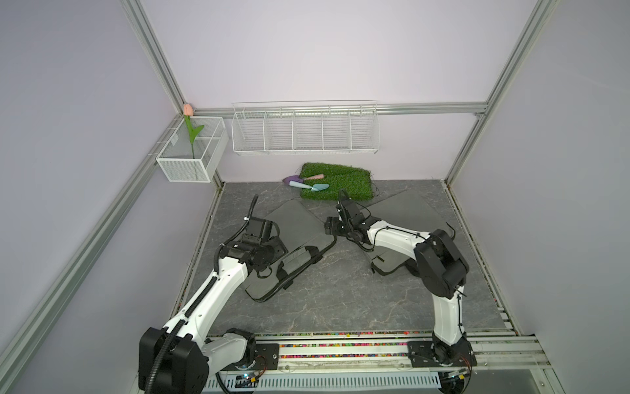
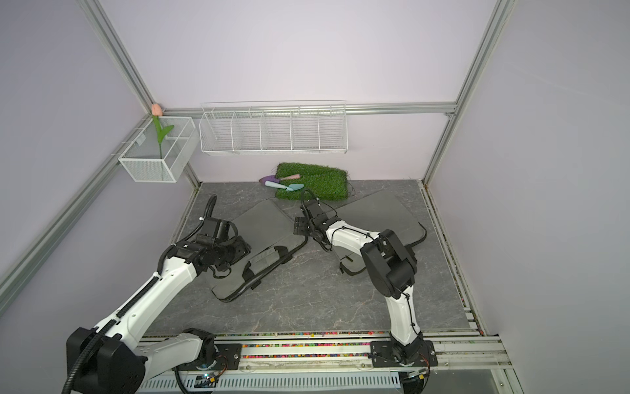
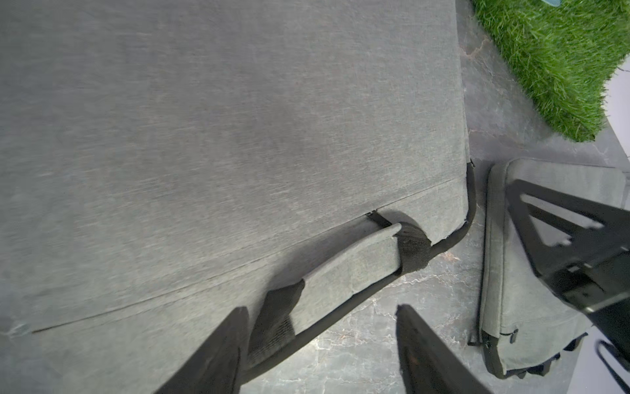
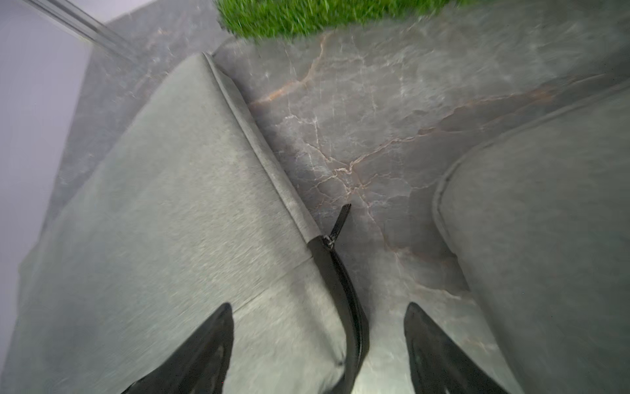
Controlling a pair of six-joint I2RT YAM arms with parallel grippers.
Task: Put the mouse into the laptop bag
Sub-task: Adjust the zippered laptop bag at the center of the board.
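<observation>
The left jaws stood part open, the right jaws open: left gripper (image 3: 322, 308) straddled the laptop bag (image 3: 204, 136) edge beside its handle (image 3: 354, 262); right gripper (image 4: 318, 305) straddled its zipper (image 4: 347, 307).

Far centre: artificial grass mat (image 1: 337, 180) on the grey marble-patterned tabletop (image 1: 341, 300). At its left edge lie a purple trowel (image 1: 300, 178) with a pink handle and, just beside it, a teal trowel (image 1: 312, 186). Far wall: white divided wire rack (image 1: 305, 131). Far left: white mesh basket (image 1: 191, 160) holding an upright artificial tulip (image 1: 191, 131).
</observation>
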